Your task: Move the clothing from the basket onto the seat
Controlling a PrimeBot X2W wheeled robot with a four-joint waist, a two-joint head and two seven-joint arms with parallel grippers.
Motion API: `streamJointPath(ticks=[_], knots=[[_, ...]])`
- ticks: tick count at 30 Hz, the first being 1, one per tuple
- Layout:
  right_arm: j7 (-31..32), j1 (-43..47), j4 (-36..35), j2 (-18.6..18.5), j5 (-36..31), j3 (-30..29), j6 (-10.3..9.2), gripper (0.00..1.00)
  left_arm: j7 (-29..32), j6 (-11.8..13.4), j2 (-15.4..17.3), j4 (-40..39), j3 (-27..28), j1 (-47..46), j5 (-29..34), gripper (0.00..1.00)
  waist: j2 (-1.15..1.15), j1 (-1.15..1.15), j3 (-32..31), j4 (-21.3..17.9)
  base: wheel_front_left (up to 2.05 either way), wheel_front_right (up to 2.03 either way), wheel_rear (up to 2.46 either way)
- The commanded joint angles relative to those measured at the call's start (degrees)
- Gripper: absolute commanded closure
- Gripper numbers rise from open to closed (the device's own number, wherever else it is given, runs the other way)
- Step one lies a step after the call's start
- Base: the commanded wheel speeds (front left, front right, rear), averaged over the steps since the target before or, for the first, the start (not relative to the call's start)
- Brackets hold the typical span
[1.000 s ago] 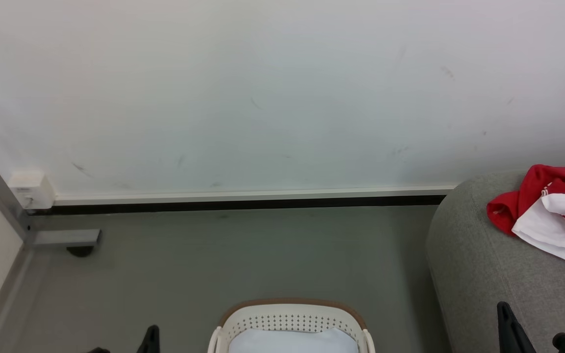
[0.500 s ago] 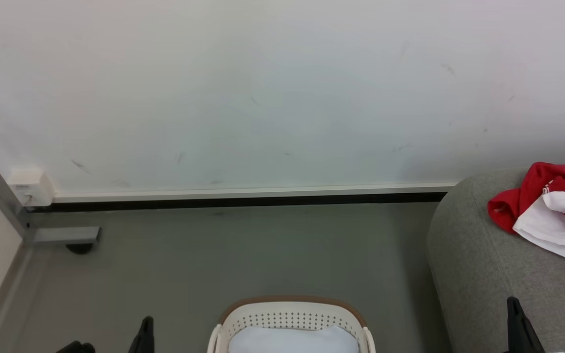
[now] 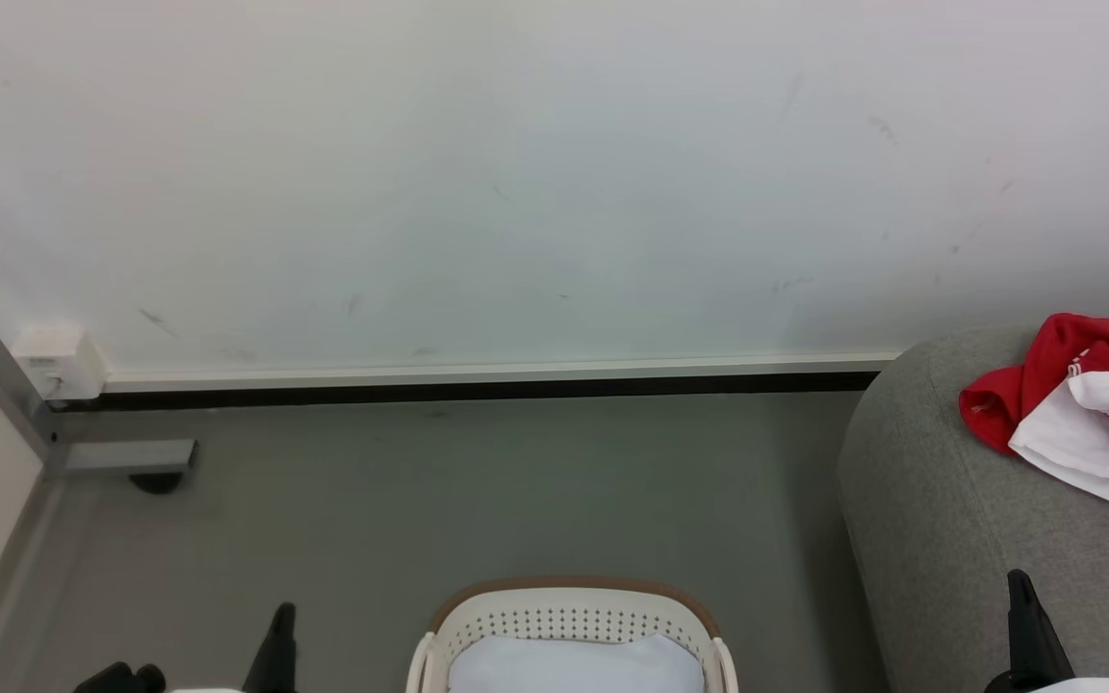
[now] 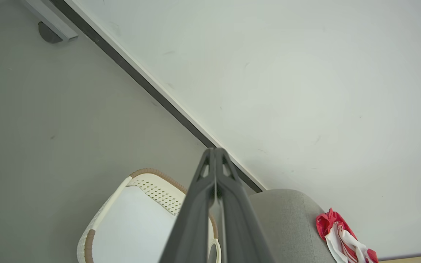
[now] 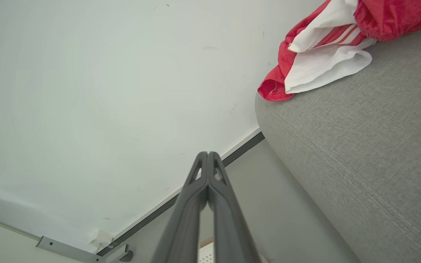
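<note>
The left gripper and right gripper have jaws pressed together, holding nothing. A pale cloth fills the basket; a red-and-white garment lies on the seat.

Left of the basket, your left gripper is a slim matte black blade tapering to a point, with a rounded black knob farther out from the basket and a sliver of white casing beneath it. Well right of the basket, your right gripper looks the same. Up close, you can see its fingers are smooth charcoal plastic, long and narrow, each with a triangular cut-out near the tip.
</note>
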Motion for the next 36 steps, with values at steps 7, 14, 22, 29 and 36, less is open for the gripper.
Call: streamJointPath(ticks=[7, 14, 22, 29, 36], knots=[[1.55, -1.74, -1.64, -0.67, 6.29, -0.51, -0.05, 1.0, 1.49, -1.22, -0.25, -0.98, 1.9, -1.92, -5.07, 1.0, 0.0, 0.0, 0.25, 0.01, 0.0, 0.0, 0.0], [2.85, -1.96, -2.22, -0.73, 11.04, -0.81, -0.06, 1.0, 2.75, -2.06, -0.67, -1.12, 3.13, -2.36, -9.09, 1.0, 0.0, 0.0, 0.5, 0.02, 0.0, 0.0, 0.0], [4.13, -2.1, -2.87, -0.79, 16.19, -1.12, -0.07, 1.0, 4.04, -2.99, -1.14, -1.28, 4.46, -2.88, -13.36, 1.0, 0.0, 0.0, 0.79, 0.03, 0.0, 0.0, 0.0], [5.22, -2.28, -3.36, -0.83, 20.27, -1.35, -0.07, 1.0, 5.14, -3.72, -1.46, -1.41, 5.55, -3.24, -16.83, 1.0, 0.0, 0.0, 1.03, 0.03, 0.0, 0.0, 0.0], [6.23, -2.48, -3.79, -0.87, 24.12, -1.57, -0.08, 1.0, 6.16, -4.44, -1.82, -1.5, 6.54, -3.62, -20.05, 1.0, 0.0, 0.0, 1.28, 0.04, 0.0, 0.0, 0.0]])
